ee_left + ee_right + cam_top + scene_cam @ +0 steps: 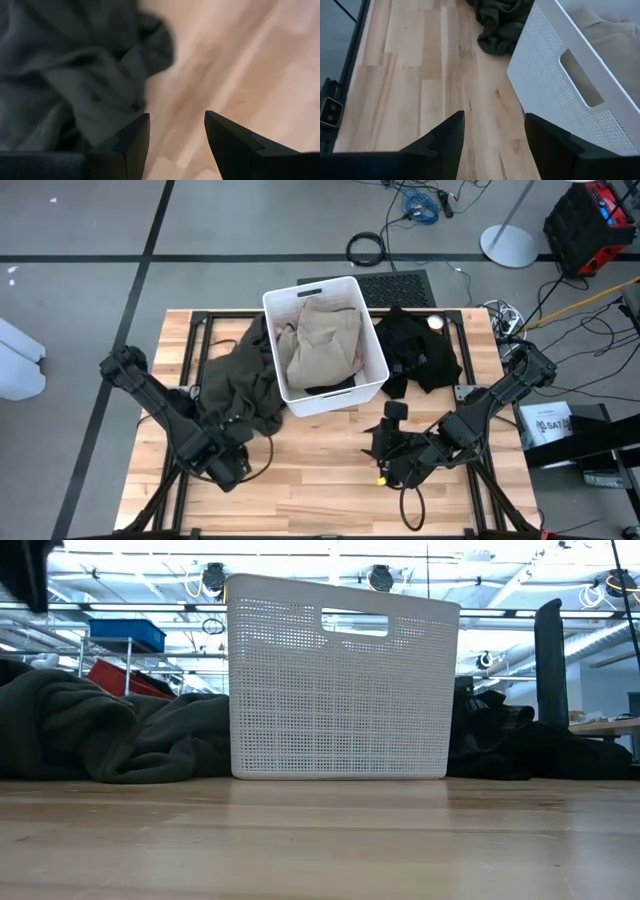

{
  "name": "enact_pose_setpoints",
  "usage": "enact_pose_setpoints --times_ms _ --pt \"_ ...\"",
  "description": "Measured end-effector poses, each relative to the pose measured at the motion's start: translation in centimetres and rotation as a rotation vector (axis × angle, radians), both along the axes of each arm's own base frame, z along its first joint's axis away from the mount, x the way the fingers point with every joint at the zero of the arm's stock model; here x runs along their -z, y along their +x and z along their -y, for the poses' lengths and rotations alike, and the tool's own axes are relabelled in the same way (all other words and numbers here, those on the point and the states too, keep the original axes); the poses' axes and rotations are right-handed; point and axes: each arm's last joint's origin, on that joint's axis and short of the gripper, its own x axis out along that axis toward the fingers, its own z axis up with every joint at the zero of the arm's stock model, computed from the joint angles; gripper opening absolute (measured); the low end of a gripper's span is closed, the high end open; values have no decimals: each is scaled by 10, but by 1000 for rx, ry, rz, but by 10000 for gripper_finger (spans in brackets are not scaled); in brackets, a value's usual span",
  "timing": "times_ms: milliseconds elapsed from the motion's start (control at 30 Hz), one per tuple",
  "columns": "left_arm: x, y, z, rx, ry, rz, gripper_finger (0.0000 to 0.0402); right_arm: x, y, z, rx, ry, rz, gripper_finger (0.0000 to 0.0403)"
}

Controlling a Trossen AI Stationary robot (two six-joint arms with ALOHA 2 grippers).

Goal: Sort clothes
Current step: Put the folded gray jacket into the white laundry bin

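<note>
Hovering just beside the olive garment (65,75), left of the bin (372,385), the left gripper (175,137) is spread and empty. Fabric looks soft, floppy, light; pinch a raised fold. Tan clothes (322,340) fill the bin, black ones (420,350) lie right. Right gripper (494,137) gapes, empty.

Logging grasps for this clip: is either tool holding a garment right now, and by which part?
Nothing is held. The left tool and right tool both stand open over bare table.
</note>
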Motion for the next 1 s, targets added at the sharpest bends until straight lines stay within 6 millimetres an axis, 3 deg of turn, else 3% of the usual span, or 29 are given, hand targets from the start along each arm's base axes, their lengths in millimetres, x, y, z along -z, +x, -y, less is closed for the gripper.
enact_pose_setpoints --times_ms 200,533,1000 --pt "29 -8 -6 -13 74 -45 199 -2 2 -2 0 20 27 194" --pt "62 0 -9 256 171 16 199 -2 3 -2 0 28 39 194" --pt "99 -1 -54 78 247 -93 186 -2 3 -2 -12 7 34 194"
